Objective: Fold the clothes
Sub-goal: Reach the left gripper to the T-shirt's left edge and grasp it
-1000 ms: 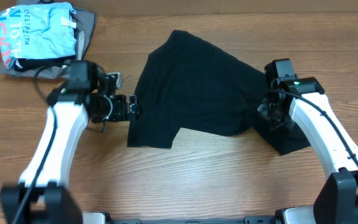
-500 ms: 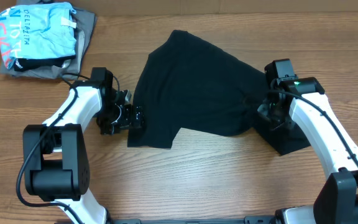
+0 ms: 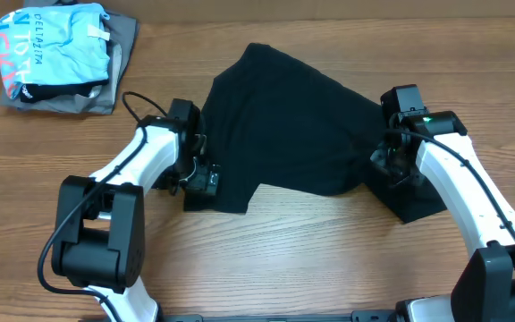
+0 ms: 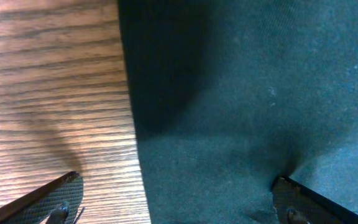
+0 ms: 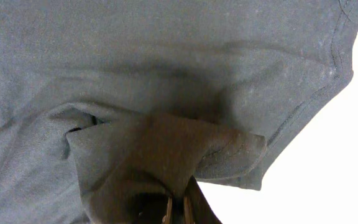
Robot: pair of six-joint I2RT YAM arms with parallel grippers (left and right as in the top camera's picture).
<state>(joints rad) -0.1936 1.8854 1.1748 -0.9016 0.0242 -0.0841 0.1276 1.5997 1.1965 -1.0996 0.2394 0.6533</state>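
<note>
The plain, soft black T-shirt [image 3: 284, 134] lies in the middle of the brown wooden worktop [image 3: 284, 268]. It is not flat. It sits slanted and rumpled, with one corner pointing to the far side. Its right end is bunched up in a small heap.

My right pincer [image 3: 390, 163] is on that bunched right end. It is pressed together and is pinching a fold of the black T-shirt. From my right wrist I see the cloth pulled up into a little peak where my fingertips meet. A stitched hem [image 5: 334, 62] curves past on the right.

My left pincer [image 3: 206, 179] is at the lower left corner of the black T-shirt. It is spread wide and holds nothing. From my left wrist I see one finger [image 4: 55, 196] over the bare wood and the other finger [image 4: 303, 199] over the black cloth. The straight edge of the black T-shirt runs between them. I cannot tell if my fingers touch the cloth.

Far off in the back left corner lies a light blue shirt with printed letters [image 3: 56, 49]. It rests on top of a folded grey garment [image 3: 125, 45]. Both are well apart from the black T-shirt.
</note>
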